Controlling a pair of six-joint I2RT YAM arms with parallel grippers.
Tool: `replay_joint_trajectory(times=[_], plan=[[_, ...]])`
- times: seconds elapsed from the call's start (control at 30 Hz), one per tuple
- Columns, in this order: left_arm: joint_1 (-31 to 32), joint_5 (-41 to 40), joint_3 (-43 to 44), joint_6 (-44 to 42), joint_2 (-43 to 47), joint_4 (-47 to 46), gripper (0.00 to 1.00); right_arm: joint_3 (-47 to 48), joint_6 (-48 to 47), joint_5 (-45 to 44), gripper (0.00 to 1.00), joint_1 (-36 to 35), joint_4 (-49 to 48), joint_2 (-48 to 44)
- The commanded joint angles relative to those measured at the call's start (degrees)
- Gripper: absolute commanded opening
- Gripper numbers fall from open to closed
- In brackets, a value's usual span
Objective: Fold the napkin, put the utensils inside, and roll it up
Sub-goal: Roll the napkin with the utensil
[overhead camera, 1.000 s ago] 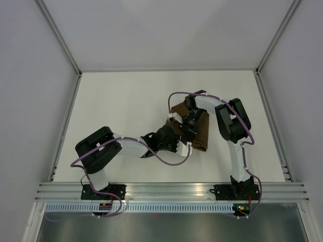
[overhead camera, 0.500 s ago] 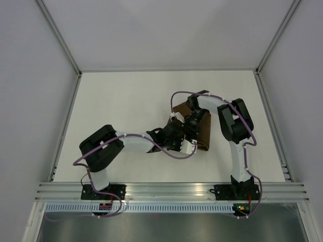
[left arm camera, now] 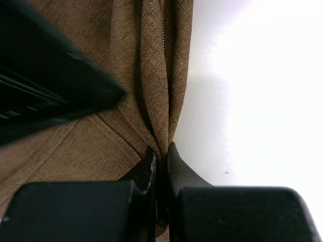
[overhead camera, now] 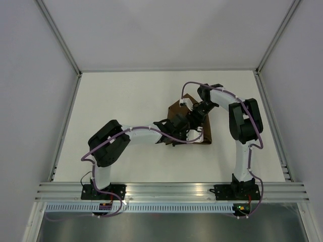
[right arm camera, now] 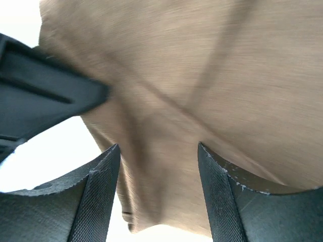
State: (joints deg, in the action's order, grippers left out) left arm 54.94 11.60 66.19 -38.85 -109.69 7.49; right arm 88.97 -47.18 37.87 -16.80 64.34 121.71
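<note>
Napkin of plain dark brown fabric [overhead camera: 204,134] lies partly folded on the white desk [overhead camera: 121,101], to the right of the middle. The left jaws are closed on a pinched fold at the edge of the napkin [left arm camera: 151,75], near the bare desk surface. The right jaws stand open over the napkin [right arm camera: 202,75], close beside the left jaws; whether they touch it cannot be told.
</note>
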Motion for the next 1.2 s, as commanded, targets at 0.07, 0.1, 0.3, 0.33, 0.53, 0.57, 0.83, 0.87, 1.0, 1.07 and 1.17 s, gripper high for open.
replay_joint_trajectory(times=[0.07,0.1,0.3,0.33,0.53,0.57,0.83,0.87,1.0,1.07,1.17], plan=[[-0.97,7.82,3.15,7.29,-3.33,10.53,0.02,1.47,5.85,0.54,0.69,4.74,-12.38,-5.43],[-1.15,8.79,4.11,7.65,-3.69,11.4,0.02,1.47,6.83,1.41,0.69,5.36,-13.18,-6.39],[-3.25,13.35,9.03,10.98,-6.93,16.59,0.02,-3.44,12.72,7.21,0.7,11.96,-23.1,-14.46],[-3.61,13.97,9.74,11.69,-7.38,17.29,0.02,-5.54,12.81,7.74,0.71,13.62,-25.2,-15.7],[-5.98,19.78,13.69,13.62,-10.8,21.51,0.02,-16.34,8.87,12.31,0.7,18.27,-30.66,-25.28],[-6.5,20.48,14.05,13.8,-11.16,21.87,0.02,-18.28,8.86,12.32,0.7,18.64,-32.33,-26.69],[-9.85,27.6,19.76,15.73,-16.6,28.19,0.02,-31.82,-4.12,17.24,0.68,20.05,-31.13,-39.17],[-10.28,28.56,21.07,15.91,-17.83,28.98,0.02,-32.54,-5.19,17.24,0.68,19.88,-30.59,-40.75],[-11.25,30.59,24.59,16.96,-21.26,32.67,0.02,-36.58,-10.47,13.74,0.68,17.24,-29.44,-44.01],[-11.52,31.29,25.91,17.05,-22.32,34.34,0.02,-40.61,-10.13,11.19,0.68,12.68,-33.03,-46.63],[-12.13,33.57,27.66,17.58,-24.25,36.8,0.02,-46.94,-9.25,4.43,0.68,7.32,-40.67,-50.24]])
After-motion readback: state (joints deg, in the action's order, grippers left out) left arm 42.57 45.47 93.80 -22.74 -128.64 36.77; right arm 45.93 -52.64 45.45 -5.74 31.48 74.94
